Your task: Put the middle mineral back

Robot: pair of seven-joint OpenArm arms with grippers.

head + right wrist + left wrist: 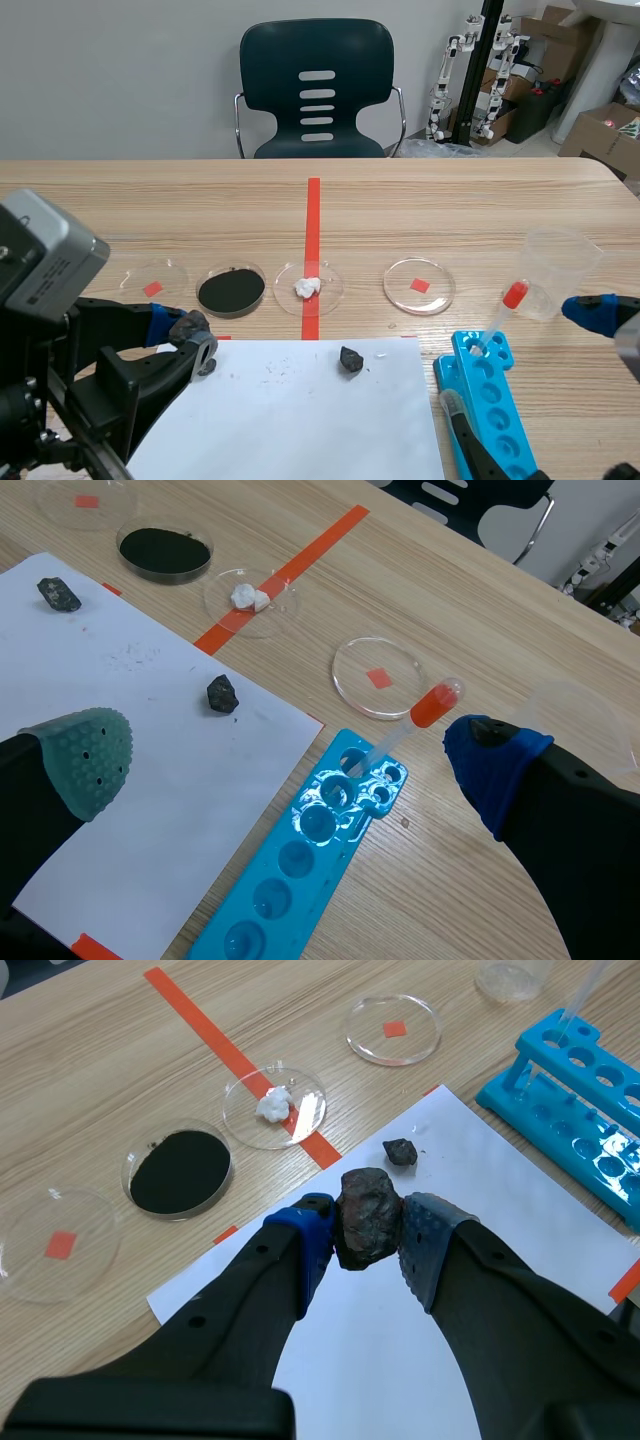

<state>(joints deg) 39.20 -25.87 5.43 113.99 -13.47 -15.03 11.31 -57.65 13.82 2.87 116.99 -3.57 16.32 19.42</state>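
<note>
Left wrist view: left gripper [368,1222] clamped on the dark reddish mineral [365,1235], above the white paper's [490,1170] far-left corner. A smaller black mineral [350,358] lies on the paper near the white-powder dish [328,280]. Right gripper [290,755] is wide open, holding nothing, over the blue rack [320,870].

**Large mineral** [365,1215]: dark brown-black with reddish mottling.
**Small mineral** [350,359]: matt black.
**Left gripper** [368,1235] and **right gripper** [290,760]: black fingers; one pad is blue, the other grey-green with a dotted pattern.
**Paper sheet** [300,420]: white, faintly speckled with dark crumbs.
**Table** [480,210]: pale wood grain with an orange-red tape stripe.
**Powder dish** [231,290]: clear glass, black contents.
**Lump dish** [308,287]: clear glass, white contents.
**Rack** [495,400]: bright blue.
**Pipette** [514,294]: clear with a red bulb.
**Chair** [316,90]: dark teal.
</note>
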